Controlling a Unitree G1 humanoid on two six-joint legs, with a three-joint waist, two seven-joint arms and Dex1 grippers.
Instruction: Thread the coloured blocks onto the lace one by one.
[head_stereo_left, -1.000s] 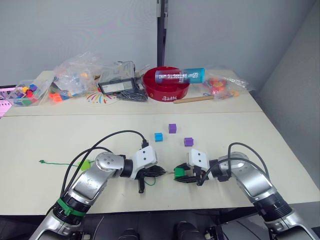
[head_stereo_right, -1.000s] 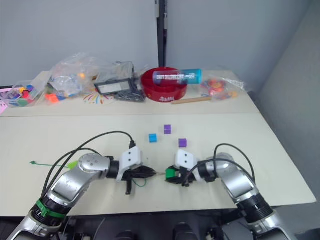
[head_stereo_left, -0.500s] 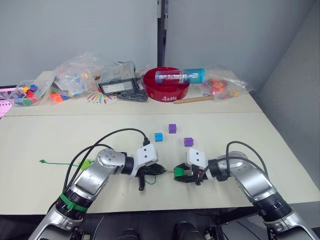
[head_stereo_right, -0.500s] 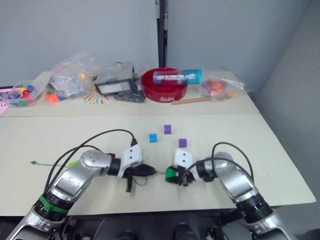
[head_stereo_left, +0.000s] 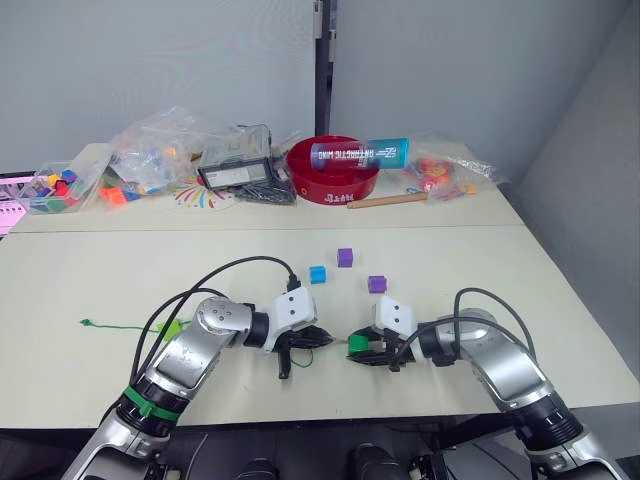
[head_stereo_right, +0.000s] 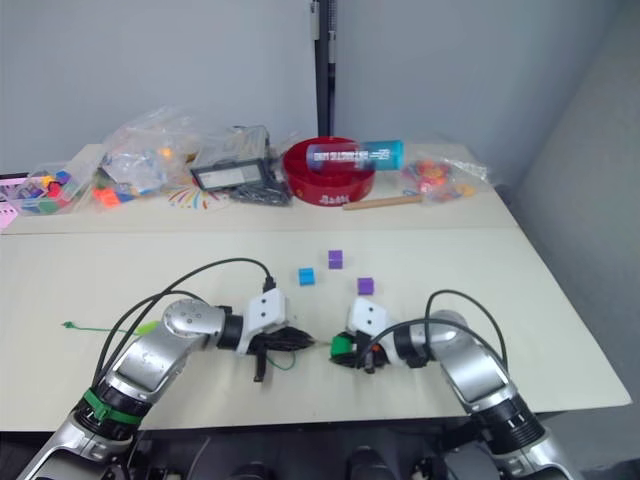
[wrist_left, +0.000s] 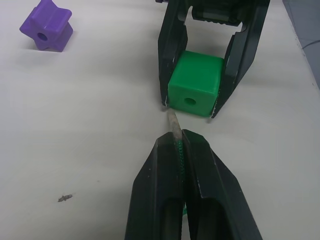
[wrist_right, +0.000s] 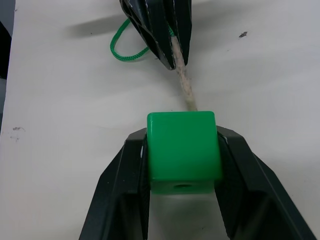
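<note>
Green block is clamped in the right tool low over the counter, lace tip pinched in the left tool just short of its hole; one threaded, blue, two purple unthreaded.

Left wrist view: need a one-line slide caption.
Left gripper pinches the lace's pale tip, aimed just beside the hole of the green block held in the right gripper.
</note>
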